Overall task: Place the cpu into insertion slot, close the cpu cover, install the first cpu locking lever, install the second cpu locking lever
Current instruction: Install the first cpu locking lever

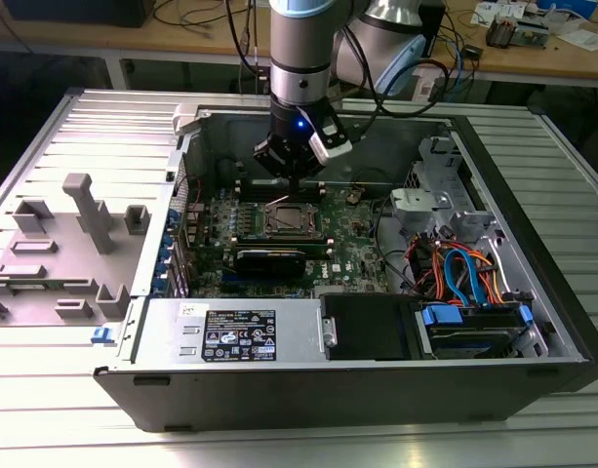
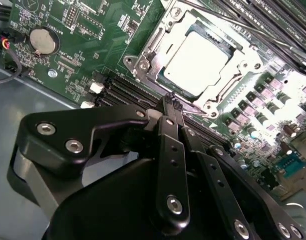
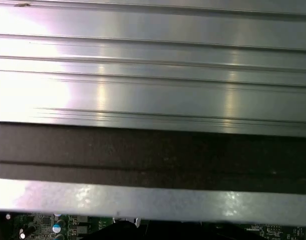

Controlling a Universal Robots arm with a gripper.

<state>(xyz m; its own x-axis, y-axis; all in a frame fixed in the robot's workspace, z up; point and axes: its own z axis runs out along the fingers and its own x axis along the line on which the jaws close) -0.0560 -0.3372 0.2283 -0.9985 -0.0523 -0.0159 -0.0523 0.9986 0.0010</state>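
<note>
open computer case (image 1: 533, 322), claw (image 2: 170, 100) pinched together above cpu (image 2: 197, 62)

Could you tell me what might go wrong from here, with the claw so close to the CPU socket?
The shut claw sits right at the edge of the cpu cover, closed over the cpu; a slip could scrape it. Memory slots lie right beside the fingertips and could be knocked.

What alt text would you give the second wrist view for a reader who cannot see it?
The black gripper, fingers together and holding nothing, sits just short of the silvery cpu cover, which lies closed over the cpu seated in the insertion slot. Green motherboard surrounds the socket, with a round coin battery off to one side.
</note>
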